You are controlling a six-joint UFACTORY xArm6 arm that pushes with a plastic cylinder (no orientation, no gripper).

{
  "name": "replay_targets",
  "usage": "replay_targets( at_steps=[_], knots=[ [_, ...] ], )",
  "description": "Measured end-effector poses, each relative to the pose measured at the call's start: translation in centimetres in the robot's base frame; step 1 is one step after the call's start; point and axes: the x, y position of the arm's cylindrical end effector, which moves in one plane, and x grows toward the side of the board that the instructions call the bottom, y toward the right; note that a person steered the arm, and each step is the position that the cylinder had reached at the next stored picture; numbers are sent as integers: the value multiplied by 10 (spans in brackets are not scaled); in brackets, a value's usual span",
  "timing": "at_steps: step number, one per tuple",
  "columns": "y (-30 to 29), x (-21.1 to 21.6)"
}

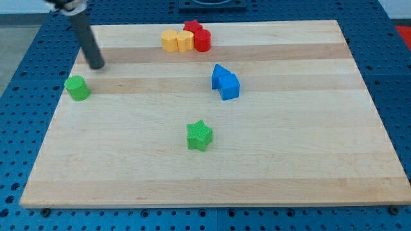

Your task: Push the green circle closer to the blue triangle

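Camera view shows my tip (97, 65) resting on the tabletop (289, 160) near the view's upper left. I carry no fingers, only a straight dark rod, so nothing opens, closes or grips; all work is done by the rod's lower end sliding against a block.

1. Tip position. The tip stands just above and slightly to the right of the green circle (78, 88), near it but apart from it. I judge this placement unsuited to the push: the tip belongs on the circle's left side, opposite the target.

2. Task block. The green circle sits near the tabletop's left edge, upright and alone.

3. Target. The blue triangle (219, 75) lies well apart to the view's right, touching a blue cube-like block (230, 86) at its lower right. A push toward the view's right, angled slightly upward, would close the gap.

4. Other blocks. A green star (199, 135) lies toward the view's bottom centre, below the likely push line. Two yellow blocks (177, 41), a red star (192, 27) and a red cylinder (202, 40) cluster at the top edge, clear of the route.
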Motion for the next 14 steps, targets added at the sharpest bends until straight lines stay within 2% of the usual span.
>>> replay_targets(
  at_steps=[1, 2, 3, 4, 5, 6, 9, 14],
  knots=[
    [-34, 17],
    [-28, 68],
    [3, 86],
    [43, 85],
    [56, 48],
    [38, 37],
    [45, 30],
    [45, -10]
  ],
)
